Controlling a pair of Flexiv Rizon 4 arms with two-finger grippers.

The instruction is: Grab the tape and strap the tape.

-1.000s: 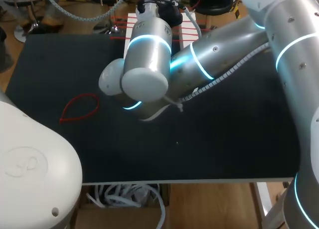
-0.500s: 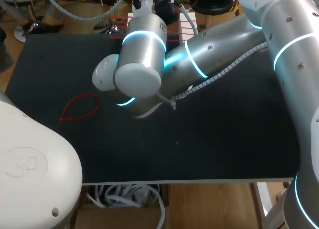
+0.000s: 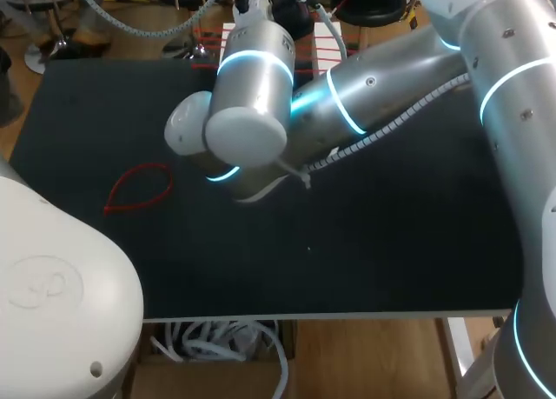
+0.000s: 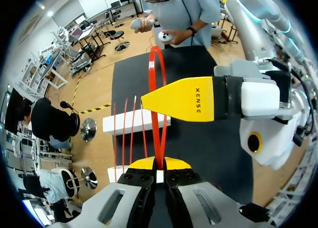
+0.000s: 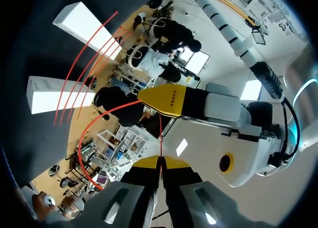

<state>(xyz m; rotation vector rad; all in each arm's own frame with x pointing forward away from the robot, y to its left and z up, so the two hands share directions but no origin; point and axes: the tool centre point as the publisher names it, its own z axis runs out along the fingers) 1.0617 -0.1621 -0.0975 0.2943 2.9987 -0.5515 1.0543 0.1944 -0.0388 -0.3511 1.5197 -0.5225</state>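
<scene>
Left pincer (image 4: 159, 162) is pinched fully shut, its yellow tips meeting on the two ends of the red tape (image 4: 150, 71), which stands up ahead of it as a narrow loop. The right pincer (image 5: 160, 160) is likewise closed tight. A thin red strand of tape is caught between its tips and runs straight ahead to the left pincer's yellow finger. From that finger a red arc curves out and down beside the right pincer. In the left wrist view one of the right pincer's fingers (image 4: 184, 99) lies crosswise in front of the loop, partway up, covering both strands there; whether it touches them at that spot cannot be told.

Two long white blocks (image 4: 119, 124) sit by the far edge of the dark surface (image 3: 391, 242). They lie parallel and apart, with several red strips (image 4: 123, 138) laid across from one block to the other.

From above, the right arm (image 3: 373, 95) comes in from the right and reaches over to the far middle of the surface, with both pincers and the held tape beyond its wrist, at or past the top edge of the view. A loose red loop (image 3: 139, 189) lies flat on the surface toward its left side, with nothing touching it
</scene>
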